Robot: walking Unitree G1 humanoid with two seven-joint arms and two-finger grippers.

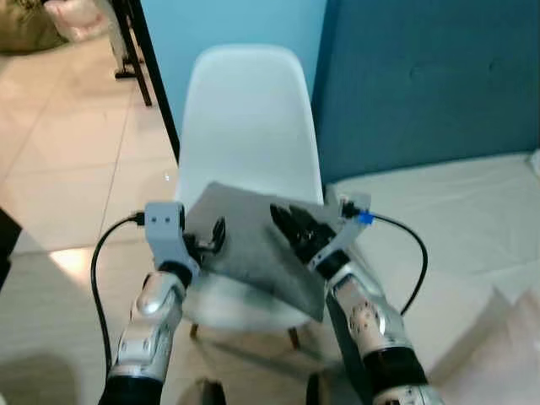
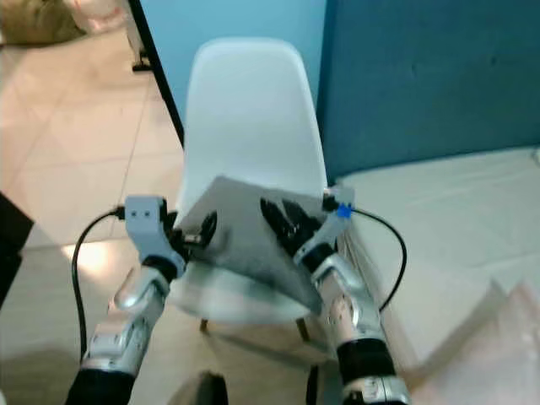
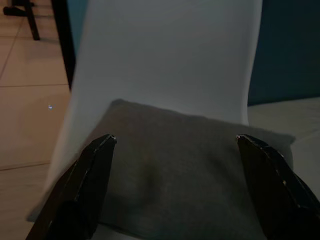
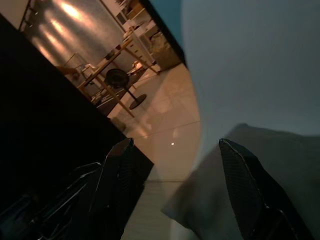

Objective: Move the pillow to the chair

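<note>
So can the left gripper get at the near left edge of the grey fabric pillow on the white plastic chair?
Probably yes: the left gripper sits open right at the grey fabric pillow on the white plastic chair, with nothing between them.

Silver arms, black cables, black-fingered left hand [image 1: 213, 237]
</note>
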